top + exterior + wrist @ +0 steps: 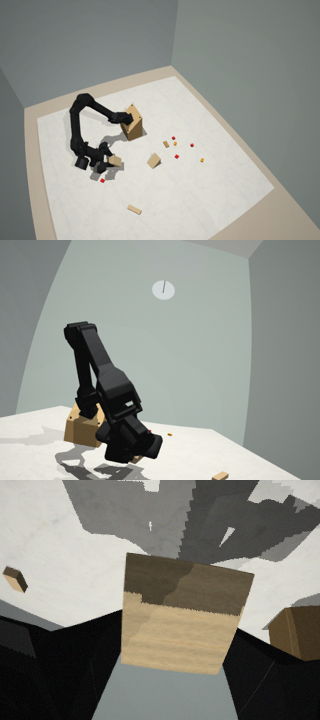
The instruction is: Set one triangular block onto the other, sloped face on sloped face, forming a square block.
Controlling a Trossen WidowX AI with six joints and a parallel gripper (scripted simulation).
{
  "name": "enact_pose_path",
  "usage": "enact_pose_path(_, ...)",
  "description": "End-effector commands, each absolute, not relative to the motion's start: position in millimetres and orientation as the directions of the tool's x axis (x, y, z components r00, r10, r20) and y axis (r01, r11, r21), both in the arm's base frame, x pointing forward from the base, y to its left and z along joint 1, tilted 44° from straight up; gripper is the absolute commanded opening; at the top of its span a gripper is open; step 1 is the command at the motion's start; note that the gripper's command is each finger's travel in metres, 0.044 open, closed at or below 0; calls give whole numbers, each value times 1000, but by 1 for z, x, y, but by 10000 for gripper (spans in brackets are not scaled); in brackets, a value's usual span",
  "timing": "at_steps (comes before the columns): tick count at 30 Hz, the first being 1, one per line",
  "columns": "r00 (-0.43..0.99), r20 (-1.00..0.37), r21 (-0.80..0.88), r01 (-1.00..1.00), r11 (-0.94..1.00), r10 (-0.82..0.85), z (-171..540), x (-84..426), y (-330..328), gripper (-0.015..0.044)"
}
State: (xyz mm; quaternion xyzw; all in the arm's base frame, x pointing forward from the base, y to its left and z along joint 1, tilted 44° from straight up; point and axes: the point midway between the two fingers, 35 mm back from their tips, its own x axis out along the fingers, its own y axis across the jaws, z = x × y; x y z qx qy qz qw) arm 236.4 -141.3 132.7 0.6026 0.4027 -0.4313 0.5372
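Note:
One tan triangular block (115,160) (185,620) is between the fingers of my gripper (112,160) (175,620), which is shut on it. The block appears a little above the table, with its shadow beside it. In the wrist view its upper part is shaded and its lower part is lit. In the exterior view only a small part of this block (136,459) shows under the dark hand. The other triangular block (153,160) lies on the table (165,193) to the right of the hand, apart from it, with a broad pale face up; in the exterior view the hand mostly hides it.
The arm stands on a large wooden wedge base (135,130) (85,433) (300,630). A red cube (102,180) lies near the hand. A thin tan plank (134,209) (220,475) (16,579) lies toward the front. A brown piece (166,144) and several small red and orange pieces lie right of the free block.

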Motion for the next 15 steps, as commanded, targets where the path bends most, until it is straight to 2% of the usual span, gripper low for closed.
enact_pose_path(1,313,-950,310,946,-97,17,151,233,-127,0)
enact_pose_path(15,307,-951,305,948,-91,20,161,227,-113,0)
